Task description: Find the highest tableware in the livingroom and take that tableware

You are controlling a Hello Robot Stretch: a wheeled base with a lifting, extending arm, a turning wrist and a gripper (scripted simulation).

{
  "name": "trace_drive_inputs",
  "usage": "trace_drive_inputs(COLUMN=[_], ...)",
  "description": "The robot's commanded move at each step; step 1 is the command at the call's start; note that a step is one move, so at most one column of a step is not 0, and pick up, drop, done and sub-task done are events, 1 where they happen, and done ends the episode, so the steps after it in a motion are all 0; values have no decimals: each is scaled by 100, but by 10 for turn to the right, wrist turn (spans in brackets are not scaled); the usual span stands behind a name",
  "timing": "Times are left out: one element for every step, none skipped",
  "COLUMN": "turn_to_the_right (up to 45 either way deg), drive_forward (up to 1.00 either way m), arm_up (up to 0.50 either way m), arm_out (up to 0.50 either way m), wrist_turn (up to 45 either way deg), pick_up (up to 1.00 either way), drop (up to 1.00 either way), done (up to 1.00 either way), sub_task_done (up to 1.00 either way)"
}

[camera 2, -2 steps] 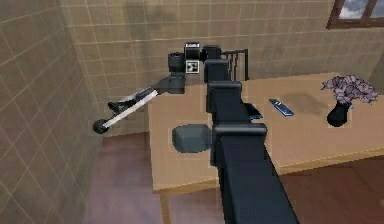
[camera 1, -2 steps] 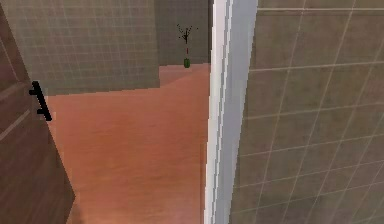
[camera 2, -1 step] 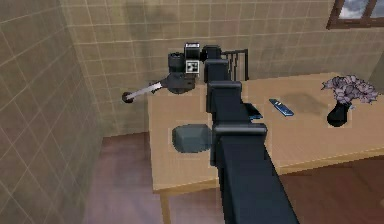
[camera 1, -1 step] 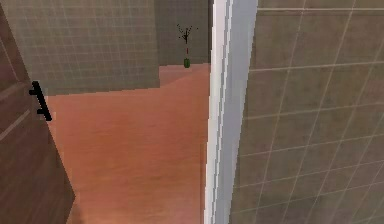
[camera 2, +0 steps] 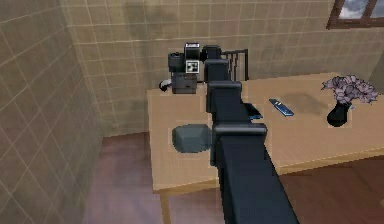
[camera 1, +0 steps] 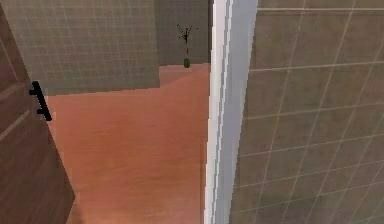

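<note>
Arm side view: the arm [camera 2: 240, 150] reaches out across the wooden table [camera 2: 300, 140], probably so that the gripper [camera 2: 170, 80] can work over the tabletop. The gripper sits by the table's far left corner, before the tiled wall. I cannot tell whether its fingers are apart or together, nor whether it holds anything. A grey rounded thing [camera 2: 190, 137], perhaps a bowl, lies on the table just left of the arm, nearer than the gripper. A vase of flowers [camera 2: 345, 100] stands at the right.

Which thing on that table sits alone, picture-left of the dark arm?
The grey rounded bowl; the flat slab and the dark flower vase sit on the arm's other side.
</note>
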Motion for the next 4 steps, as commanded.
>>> trace_drive_inputs(turn_to_the_right=[0, 0, 0, 0], drive_forward=[0, 0, 0, 0], arm_up=[-30, 0, 10, 0], arm_out=[0, 0, 0, 0], wrist_turn=[0, 0, 0, 0], pick_up=[0, 100, 0, 0], drop=[0, 0, 0, 0], done=[0, 0, 0, 100], sub_task_done=[0, 0, 0, 0])
